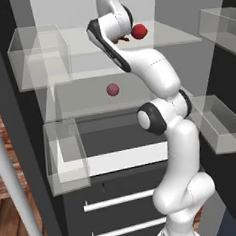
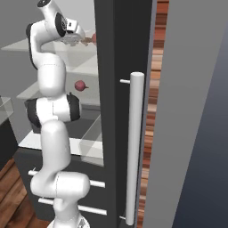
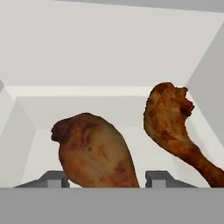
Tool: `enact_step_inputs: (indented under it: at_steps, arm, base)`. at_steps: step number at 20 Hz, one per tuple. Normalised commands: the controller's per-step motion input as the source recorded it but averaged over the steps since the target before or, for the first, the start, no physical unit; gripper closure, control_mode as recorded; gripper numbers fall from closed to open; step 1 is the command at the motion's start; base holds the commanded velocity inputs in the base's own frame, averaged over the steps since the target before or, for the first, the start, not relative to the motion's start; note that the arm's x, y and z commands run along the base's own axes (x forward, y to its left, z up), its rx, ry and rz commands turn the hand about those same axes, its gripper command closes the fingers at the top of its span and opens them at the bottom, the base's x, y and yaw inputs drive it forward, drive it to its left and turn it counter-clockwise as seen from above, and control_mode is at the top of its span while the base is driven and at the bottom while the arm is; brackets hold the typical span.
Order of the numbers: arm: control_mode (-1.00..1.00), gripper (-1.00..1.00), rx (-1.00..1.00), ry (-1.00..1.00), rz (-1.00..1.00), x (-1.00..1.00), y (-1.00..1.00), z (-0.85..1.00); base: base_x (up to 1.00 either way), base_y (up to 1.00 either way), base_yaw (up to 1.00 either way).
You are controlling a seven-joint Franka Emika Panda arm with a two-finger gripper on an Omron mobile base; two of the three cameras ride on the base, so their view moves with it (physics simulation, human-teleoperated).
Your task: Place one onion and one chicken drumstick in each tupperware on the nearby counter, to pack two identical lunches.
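No legible text, label, brand, number or sign appears on any surface. The fridge shelves (image 1: pixel 88 99), the clear bins (image 1: pixel 37 56), the drawer fronts (image 1: pixel 122 210) and the door handle (image 2: pixel 135 147) look plain, though fine print, if any, would be too small to resolve.

Open fridge interior (image 1: pixel 101 11) with pale grey back wall and translucent glass shelves (image 1: pixel 183 34); clear boxy bins (image 1: pixel 37 56) at the left and right of the shelves; white drawer front (image 1: pixel 123 159) lower down, above dark panels with white bar handles (image 1: pixel 121 200); dark fridge door (image 2: pixel 120 111) edge-on with a long silver vertical handle (image 2: pixel 135 147); red-brown brick wall (image 2: pixel 153 111) beside it; wood-plank floor (image 1: pixel 10 223) at lower left; even, soft lighting.
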Motion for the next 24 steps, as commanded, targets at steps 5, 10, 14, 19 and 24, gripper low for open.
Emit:
enact_step_inputs:
  at_steps: [5, 10, 14, 19, 24]
  arm:
    - [-1.00, 1.00, 0.00, -0.05, 0.00, -0.98, 0.00, -0.38]
    - [-1.00, 1.00, 0.00, -0.14, 0.00, -1.00, 0.00, -0.46]
    - [-1.00, 1.00, 0.00, -0.20, 0.00, -1.00, 0.00, -0.45]
    - [-1.00, 1.00, 0.00, -0.12, -0.03, -1.00, -0.10, -0.25]
    - [-1.00, 1.00, 0.07, -0.02, -0.11, -1.00, -0.54, 0.00]
  base:
    - [0.00, 0.00, 0.00]
    - [0.00, 0.00, 0.00]
    - [0.00, 0.00, 0.00]
    - [0.00, 0.00, 0.00]
    - [0.00, 0.00, 0.00]
